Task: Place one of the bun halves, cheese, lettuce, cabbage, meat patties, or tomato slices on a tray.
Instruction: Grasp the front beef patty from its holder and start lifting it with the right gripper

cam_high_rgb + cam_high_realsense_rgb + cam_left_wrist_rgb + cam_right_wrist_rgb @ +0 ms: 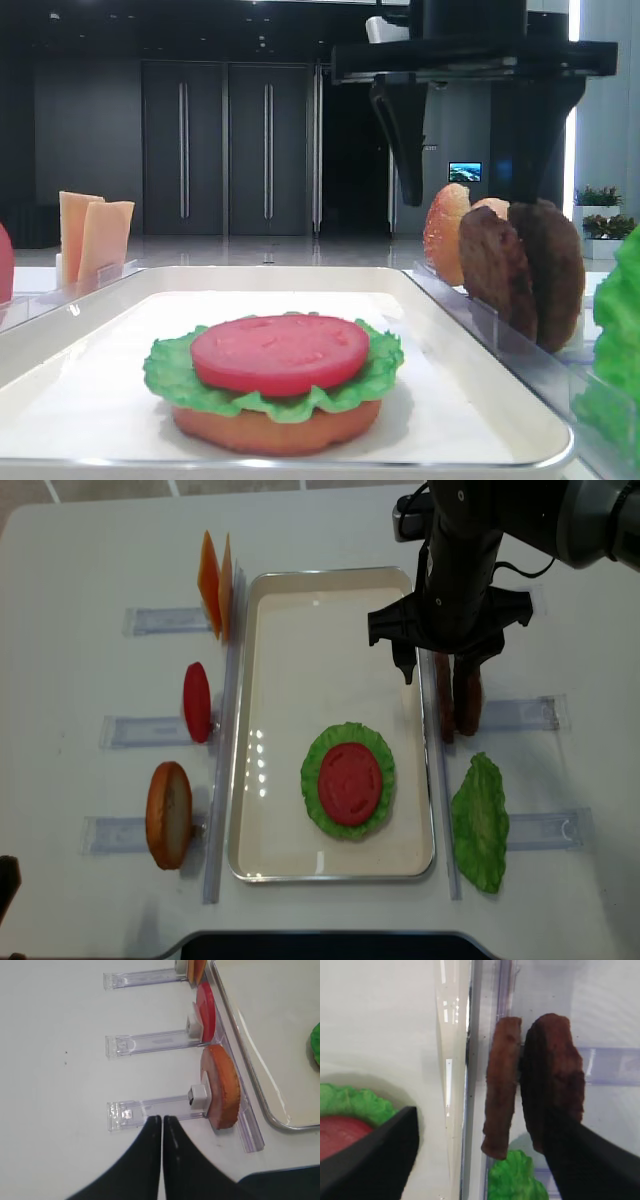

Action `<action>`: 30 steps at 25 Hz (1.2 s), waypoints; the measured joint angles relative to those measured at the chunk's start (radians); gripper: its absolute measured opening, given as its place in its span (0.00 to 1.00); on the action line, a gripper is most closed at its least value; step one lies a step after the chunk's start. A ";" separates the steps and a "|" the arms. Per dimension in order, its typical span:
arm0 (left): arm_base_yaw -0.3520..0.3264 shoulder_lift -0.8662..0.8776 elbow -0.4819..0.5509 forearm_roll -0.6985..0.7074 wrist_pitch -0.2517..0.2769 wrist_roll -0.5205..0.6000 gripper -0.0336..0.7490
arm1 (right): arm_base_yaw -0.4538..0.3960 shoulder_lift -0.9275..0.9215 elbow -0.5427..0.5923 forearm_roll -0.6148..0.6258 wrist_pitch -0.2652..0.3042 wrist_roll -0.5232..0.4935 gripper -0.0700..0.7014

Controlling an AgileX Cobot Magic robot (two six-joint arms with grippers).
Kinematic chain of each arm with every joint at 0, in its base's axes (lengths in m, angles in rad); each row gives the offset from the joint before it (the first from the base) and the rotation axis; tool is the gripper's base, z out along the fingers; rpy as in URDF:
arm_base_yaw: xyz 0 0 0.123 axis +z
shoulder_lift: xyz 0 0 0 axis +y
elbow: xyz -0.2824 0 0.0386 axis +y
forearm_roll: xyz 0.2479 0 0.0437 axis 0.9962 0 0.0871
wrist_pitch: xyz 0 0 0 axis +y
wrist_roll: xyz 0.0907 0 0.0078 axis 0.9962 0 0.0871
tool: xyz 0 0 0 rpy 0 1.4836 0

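On the white tray [244, 730] lies a stack: a flat bun half [270, 430], lettuce [170, 375] and a red tomato slice [280, 350] on top. Two dark-brown meat patties [502, 1085] stand on edge in a clear holder just right of the tray. My right gripper [482, 1125] hangs open above them; one finger [375, 1157] is over the tray, the other [590, 1160] overlaps the outer patty [552, 1070]. Nothing is gripped. My left gripper [162, 1119] is shut and empty, over the table by a bun half [222, 1087].
Left of the tray, clear holders carry cheese slices [215, 580], a tomato slice [197, 702] and a bun half [168, 815]. A lettuce leaf [480, 820] stands on edge in a clear holder right of the tray below the patties. A speckled bun half [447, 230] stands behind the patties.
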 joint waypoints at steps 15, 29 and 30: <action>0.000 0.000 0.000 0.000 0.000 0.000 0.04 | 0.001 0.021 -0.004 0.003 0.000 0.000 0.77; 0.000 0.000 0.000 0.000 0.000 0.000 0.04 | 0.010 0.029 -0.006 0.026 -0.020 0.002 0.77; 0.000 0.000 0.000 0.000 0.000 0.000 0.04 | 0.011 0.030 -0.006 0.026 -0.022 0.002 0.77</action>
